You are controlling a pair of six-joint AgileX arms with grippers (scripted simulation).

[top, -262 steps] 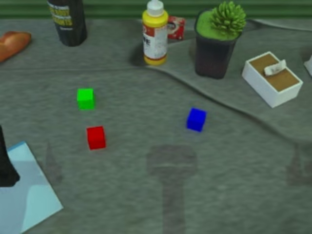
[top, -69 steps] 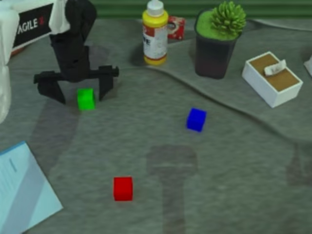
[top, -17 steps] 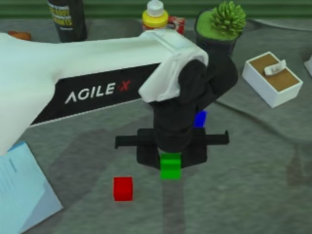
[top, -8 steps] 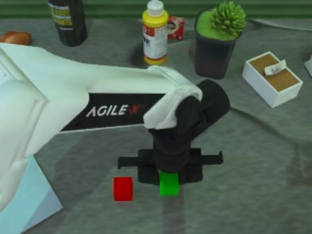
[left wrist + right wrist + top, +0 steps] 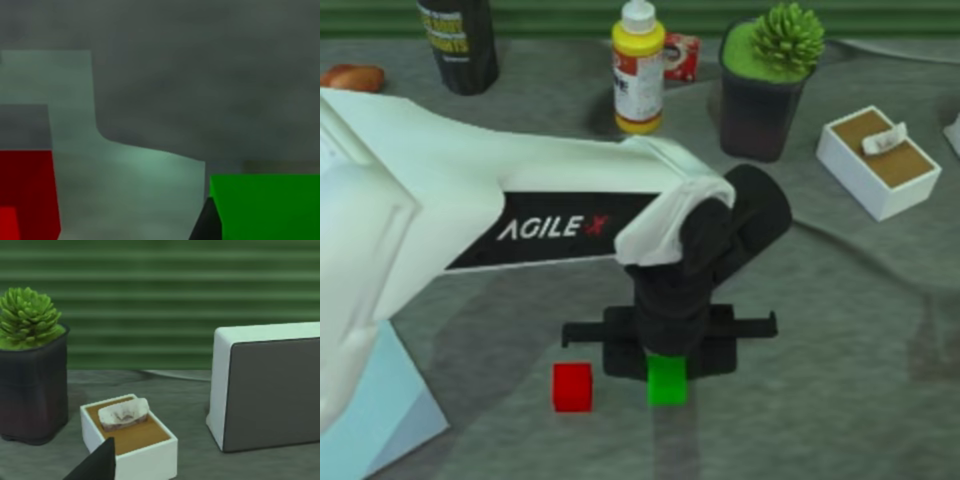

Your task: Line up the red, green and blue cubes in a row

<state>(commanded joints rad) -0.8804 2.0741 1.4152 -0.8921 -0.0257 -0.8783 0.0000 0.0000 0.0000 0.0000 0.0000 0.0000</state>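
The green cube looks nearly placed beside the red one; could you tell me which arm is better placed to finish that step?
Left. The left gripper sits right over the green cube, beside the red cube. The right arm is absent from the top view, parked.

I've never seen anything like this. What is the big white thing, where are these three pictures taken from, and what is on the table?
The white thing is the left arm of a two-armed AgileX robot in a simulation. One picture looks down from above; the other two come from cameras on each wrist. The left gripper is down at the green cube, just right of the red cube. The blue cube is hidden. At the back stand a yellow bottle, a potted plant and a white box. The right arm is out of the top view.
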